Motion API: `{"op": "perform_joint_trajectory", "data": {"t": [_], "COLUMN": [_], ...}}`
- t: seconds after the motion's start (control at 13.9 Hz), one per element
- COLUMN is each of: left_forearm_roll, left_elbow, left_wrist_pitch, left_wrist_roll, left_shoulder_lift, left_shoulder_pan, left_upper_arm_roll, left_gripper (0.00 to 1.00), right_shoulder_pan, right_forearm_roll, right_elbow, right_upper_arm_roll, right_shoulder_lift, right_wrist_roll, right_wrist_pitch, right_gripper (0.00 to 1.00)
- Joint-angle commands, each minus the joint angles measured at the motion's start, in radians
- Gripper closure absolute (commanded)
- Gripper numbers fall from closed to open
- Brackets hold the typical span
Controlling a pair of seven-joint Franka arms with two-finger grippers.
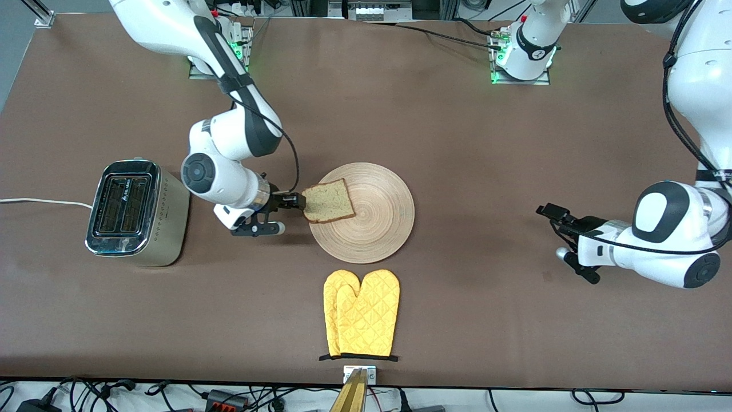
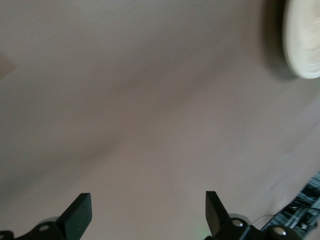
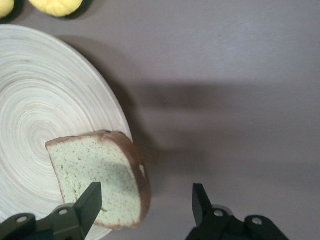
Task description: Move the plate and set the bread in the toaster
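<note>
right gripper (image 1: 298, 201) above plate (image 1: 377, 229) edge on toaster (image 1: 137, 213) side, fingers (image 3: 90, 202) apart, one over bread (image 1: 327, 201), not clamped – lining up a grasp | bread on plate, overhanging rim | left gripper (image 1: 550, 213) waits over tabletop (image 1: 469, 143), fingers spread

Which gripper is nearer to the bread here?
Right. The right gripper is above the bread's crust edge on the plate, fingers open. The left gripper hovers open over bare table toward the left arm's end.
</note>
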Motion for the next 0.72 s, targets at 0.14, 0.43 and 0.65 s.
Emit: {"op": "perform_joint_trajectory", "data": {"t": [0.14, 0.43, 0.65], "left_forearm_roll": [0.111, 0.165, 0.15], "left_elbow": [-0.001, -0.002, 0.001], "left_wrist_pitch": [-0.103, -0.109, -0.109], "left_wrist_roll": [-0.193, -0.312, -0.313], "left_shoulder_lift": [-0.178, -0.31, -0.397], "left_shoulder_pan": [-0.034, -0.066, -0.074], "left_upper_arm_roll": [0.001, -0.006, 0.002], "left_gripper": [0.0, 0.0, 0.0], "right_shoulder_pan": [0.048, 0.048, 0.048], "right_forearm_roll": [0.011, 0.009, 0.011], "right_elbow": [0.025, 0.025, 0.027], "right_upper_arm_roll": [-0.01, -0.01, -0.01], "right_shoulder_lift": [0.051, 0.063, 0.066], "right_wrist_roll": [0.012, 0.014, 0.014], "right_wrist_pitch": [0.042, 0.044, 0.044], "right_gripper": [0.22, 0.32, 0.43]}}
